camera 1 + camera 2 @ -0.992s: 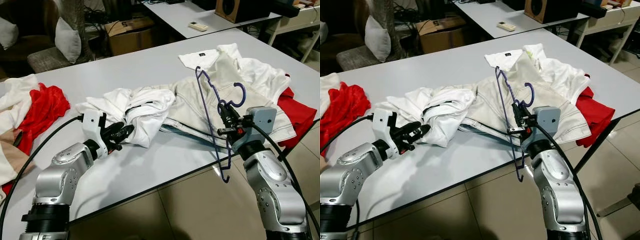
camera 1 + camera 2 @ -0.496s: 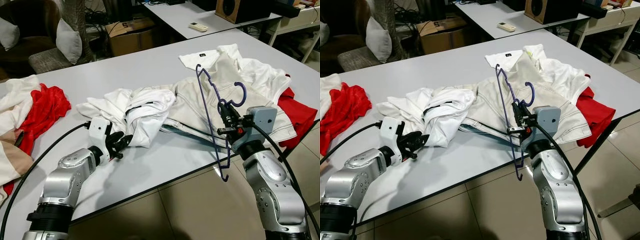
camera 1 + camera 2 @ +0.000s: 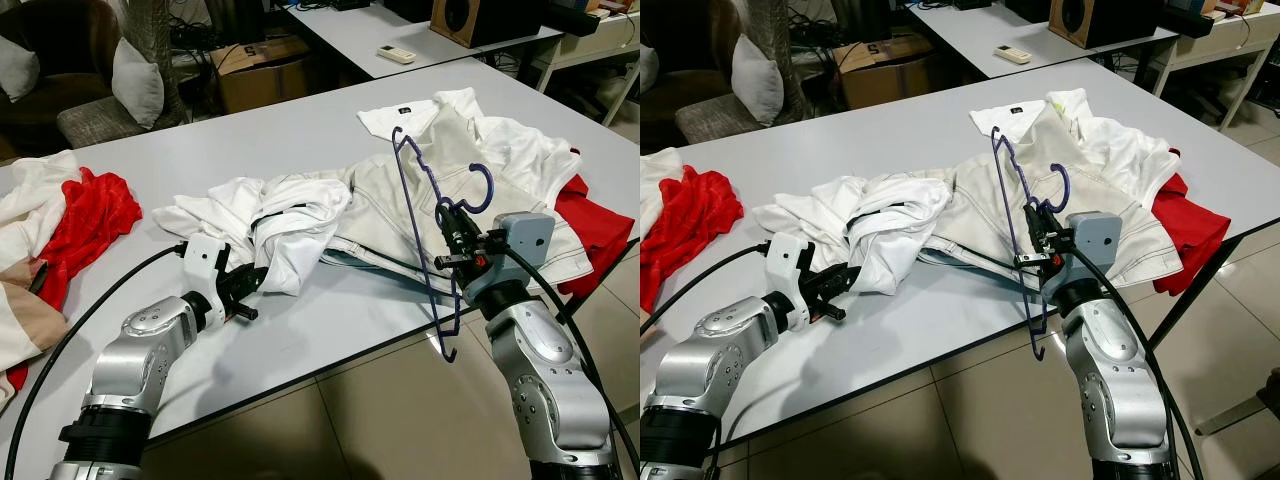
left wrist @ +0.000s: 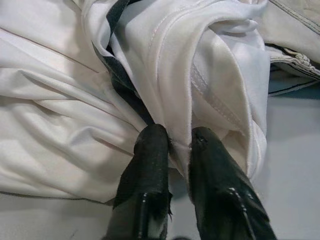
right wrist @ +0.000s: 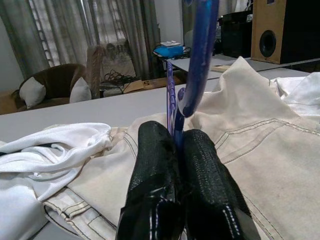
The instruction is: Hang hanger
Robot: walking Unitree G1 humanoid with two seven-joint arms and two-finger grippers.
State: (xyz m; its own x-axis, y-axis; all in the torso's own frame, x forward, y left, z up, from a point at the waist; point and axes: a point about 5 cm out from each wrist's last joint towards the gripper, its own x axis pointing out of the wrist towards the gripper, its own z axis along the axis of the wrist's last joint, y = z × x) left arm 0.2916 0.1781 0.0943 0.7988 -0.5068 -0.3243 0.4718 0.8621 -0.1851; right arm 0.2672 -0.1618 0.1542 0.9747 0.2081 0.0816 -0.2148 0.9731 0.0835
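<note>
One thin blue wire hanger, clamped upright in right claw above the surface's near edge. Left claw narrowly parted, touching crumpled white garment. Two red cloths.

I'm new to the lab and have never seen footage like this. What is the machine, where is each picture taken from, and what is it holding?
It is a humanoid robot with two silver arms, each ending in two black fingers. The two wide pictures come from a stereo camera on its head, looking down at a grey table. The two close-ups come from cameras on its wrists. On the table lie a crumpled white garment, a cream garment, and red cloth at both ends. The right gripper is shut on a blue hanger, held upright at the table's edge. The left gripper has its fingertips at a fold of the white garment.
</note>
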